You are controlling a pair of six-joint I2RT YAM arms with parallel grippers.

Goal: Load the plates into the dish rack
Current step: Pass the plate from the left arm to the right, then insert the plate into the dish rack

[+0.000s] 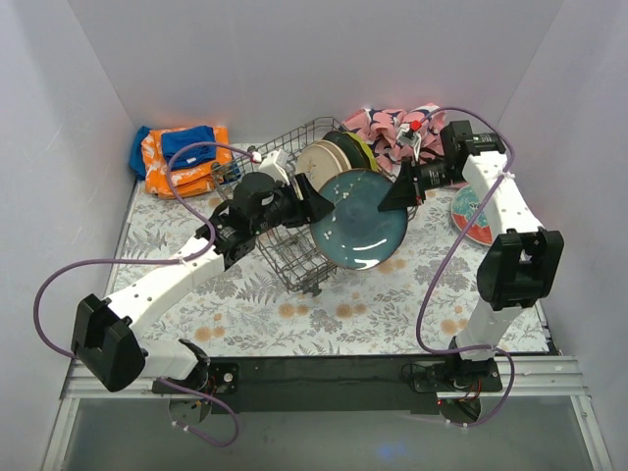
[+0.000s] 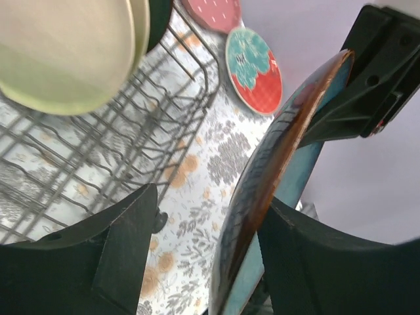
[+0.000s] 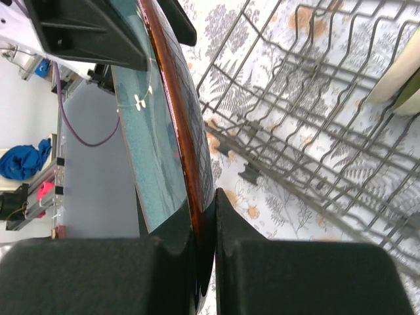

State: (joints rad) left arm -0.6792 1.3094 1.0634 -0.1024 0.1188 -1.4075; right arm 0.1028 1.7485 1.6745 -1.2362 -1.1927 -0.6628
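Observation:
A large teal plate point(image 1: 358, 221) with a brown rim is held upright on edge above the table, just right of the dish rack point(image 1: 294, 270). My right gripper point(image 1: 397, 191) is shut on its right rim; the clamped rim shows in the right wrist view point(image 3: 207, 203). My left gripper point(image 1: 319, 201) is open and straddles the plate's left rim point(image 2: 262, 190); one finger point(image 2: 308, 262) lies against the plate's face, and the other finger point(image 2: 125, 249) stands well apart. A cream plate point(image 1: 324, 157) and darker plates point(image 1: 350, 147) stand in the rack's far end.
A teal-and-red flowered plate point(image 1: 471, 216) lies flat on the table at the right, with a dotted red plate point(image 2: 213, 10) beyond it. Orange and blue cloths point(image 1: 182, 157) lie at the back left. A pink patterned cloth point(image 1: 392, 128) lies at the back.

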